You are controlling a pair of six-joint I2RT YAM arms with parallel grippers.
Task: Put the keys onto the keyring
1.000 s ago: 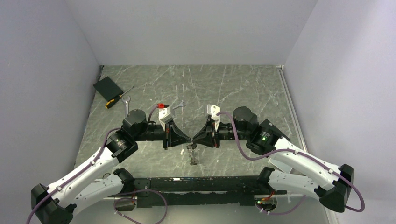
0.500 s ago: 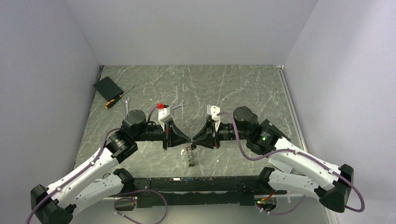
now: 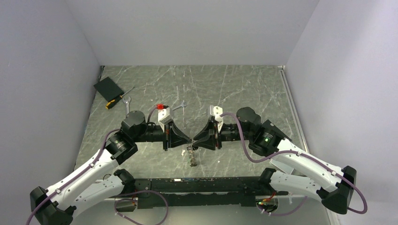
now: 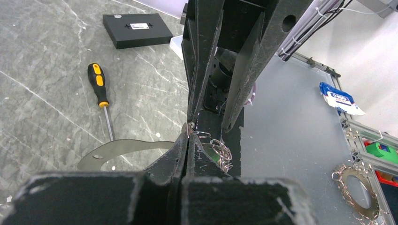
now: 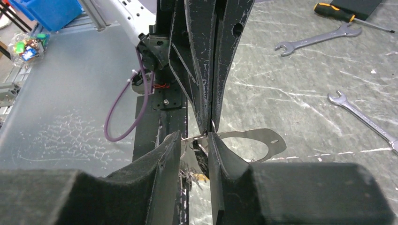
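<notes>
Silver keyring (image 4: 202,136) (mostly hidden) sits between meeting jaws.

Walls (image 3: 187,33): were plain pale grey on three sides.
Desk (image 3: 244,89): was dark grey marble-patterned with white veins.
Light: was even.

We can read no text anywhere; the white label on the black box (image 4: 137,30) near the table's far-left corner is too small.

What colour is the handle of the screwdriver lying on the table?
The screwdriver has a black handle with yellow-orange grip parts. The left wrist view shows it best.
</notes>
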